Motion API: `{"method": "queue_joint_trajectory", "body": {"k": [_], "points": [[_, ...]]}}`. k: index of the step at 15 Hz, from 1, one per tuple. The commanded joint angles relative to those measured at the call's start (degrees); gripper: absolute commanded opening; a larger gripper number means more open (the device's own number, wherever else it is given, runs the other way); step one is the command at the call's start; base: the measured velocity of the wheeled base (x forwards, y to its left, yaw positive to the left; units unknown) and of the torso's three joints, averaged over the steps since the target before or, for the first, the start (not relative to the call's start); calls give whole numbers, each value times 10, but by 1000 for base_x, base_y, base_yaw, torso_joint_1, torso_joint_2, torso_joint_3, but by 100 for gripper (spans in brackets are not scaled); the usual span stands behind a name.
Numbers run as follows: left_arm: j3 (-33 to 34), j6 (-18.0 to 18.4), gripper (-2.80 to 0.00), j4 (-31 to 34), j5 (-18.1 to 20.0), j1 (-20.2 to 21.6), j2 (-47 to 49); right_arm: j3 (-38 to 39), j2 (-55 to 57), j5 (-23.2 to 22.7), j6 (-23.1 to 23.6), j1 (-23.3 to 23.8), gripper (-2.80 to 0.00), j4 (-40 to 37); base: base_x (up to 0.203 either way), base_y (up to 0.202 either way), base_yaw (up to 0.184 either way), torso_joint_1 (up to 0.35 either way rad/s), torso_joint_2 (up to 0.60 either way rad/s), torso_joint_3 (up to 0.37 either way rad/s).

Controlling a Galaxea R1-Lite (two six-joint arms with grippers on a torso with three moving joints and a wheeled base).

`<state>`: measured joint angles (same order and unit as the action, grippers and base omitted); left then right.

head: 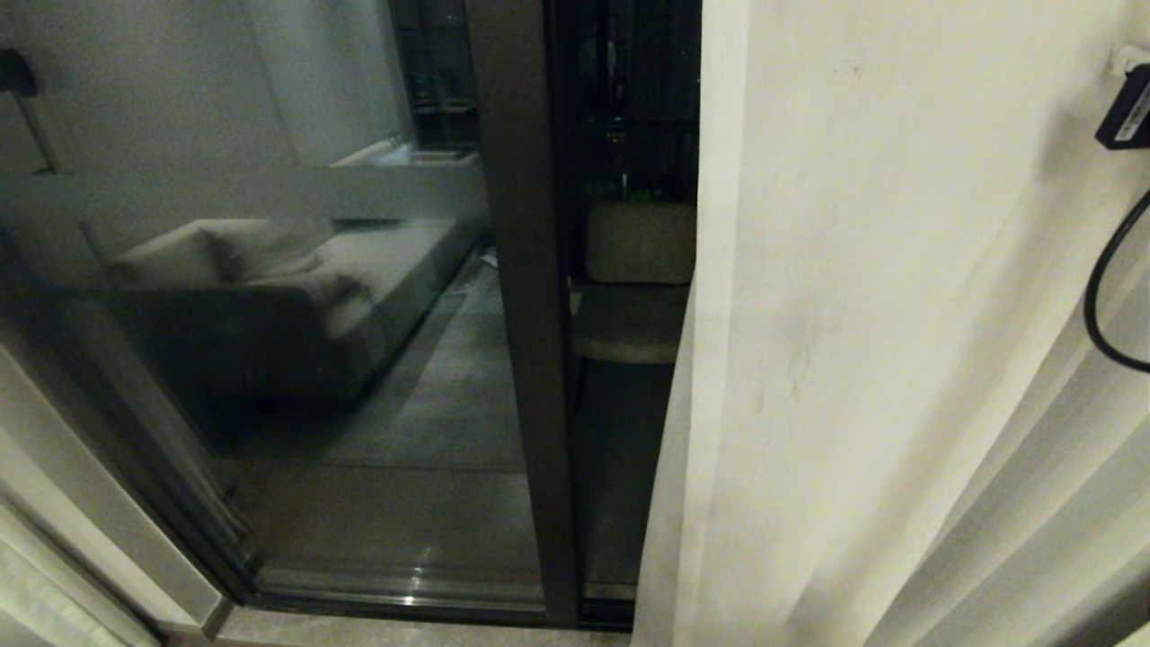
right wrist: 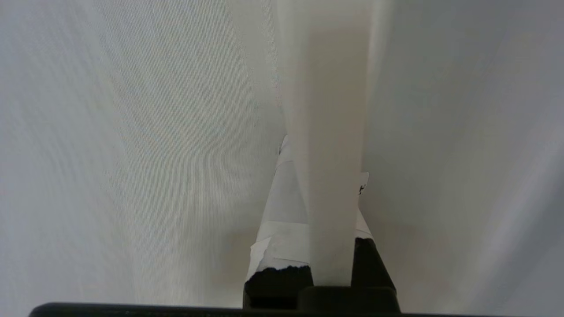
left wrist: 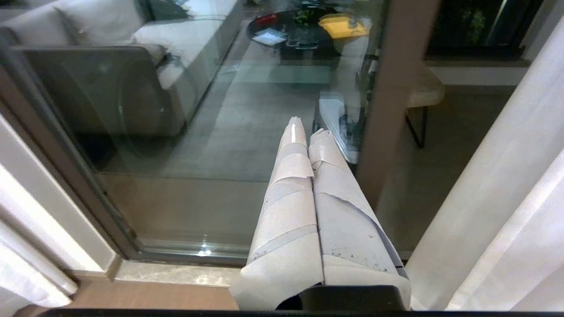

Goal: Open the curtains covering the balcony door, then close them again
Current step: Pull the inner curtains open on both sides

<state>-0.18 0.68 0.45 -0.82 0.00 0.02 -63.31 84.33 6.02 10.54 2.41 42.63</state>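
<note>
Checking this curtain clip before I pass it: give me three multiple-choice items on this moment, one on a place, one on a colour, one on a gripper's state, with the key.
1. Where does the curtain hang in the head view?
A. on the right
B. on the left
C. across the whole door

2. What colour is the frame of the balcony door?
A. white
B. dark brown
C. red

3. How is the right gripper?
A. wide open in free air
B. shut on a fold of the curtain
C. shut on a door handle

Key: 1 A, fabric fills the right, glass bare to the left. 2 B, the upright post is dark brown. 3 B, a pleat runs between its taped fingers.
</note>
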Motion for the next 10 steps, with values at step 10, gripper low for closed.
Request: {"method": "queue_joint_trajectory", "body": {"k": [10], "points": [[0, -1, -280, 0, 0, 0, 0, 3, 0, 0, 2, 2, -280, 13, 0, -191, 1, 2, 2, 3]]}}
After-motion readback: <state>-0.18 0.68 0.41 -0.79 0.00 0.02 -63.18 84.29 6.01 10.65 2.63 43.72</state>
